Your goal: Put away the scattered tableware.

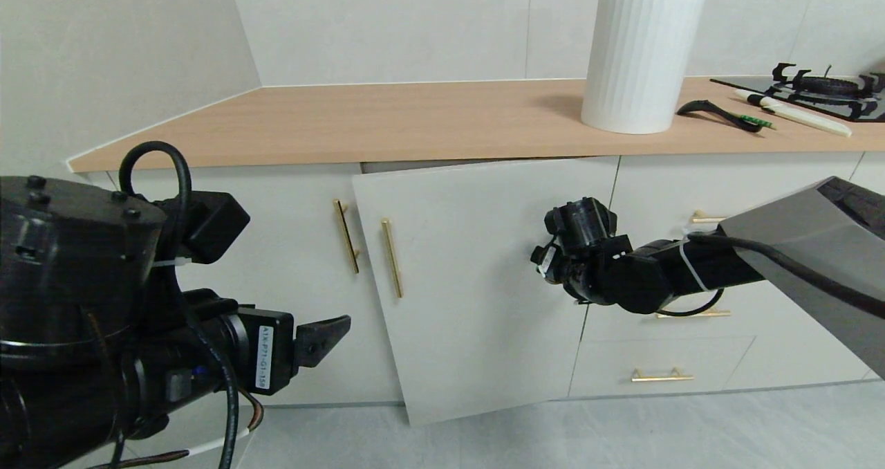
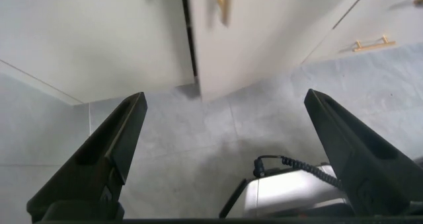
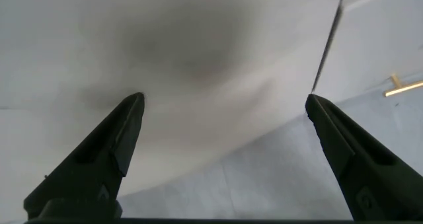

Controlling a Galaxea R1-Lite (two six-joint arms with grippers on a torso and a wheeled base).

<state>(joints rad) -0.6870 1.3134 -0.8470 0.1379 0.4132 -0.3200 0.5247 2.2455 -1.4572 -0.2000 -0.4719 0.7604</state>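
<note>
Fingers spread and empty, the right gripper [image 3: 223, 102] faces the ajar white cabinet door [image 1: 477, 282]; moving it should go easier nearer that door's slim gold bar handle [image 1: 392, 258].

Canister [image 1: 643, 61] on counter [image 1: 346, 120] (utensils [image 1: 722, 115] right).

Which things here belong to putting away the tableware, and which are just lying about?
Job: black utensil, green-handled utensil, cream utensil; likely also the white ribbed container and half-open cabinet door.
Just there: gas burner, gold drawer handle.
</note>
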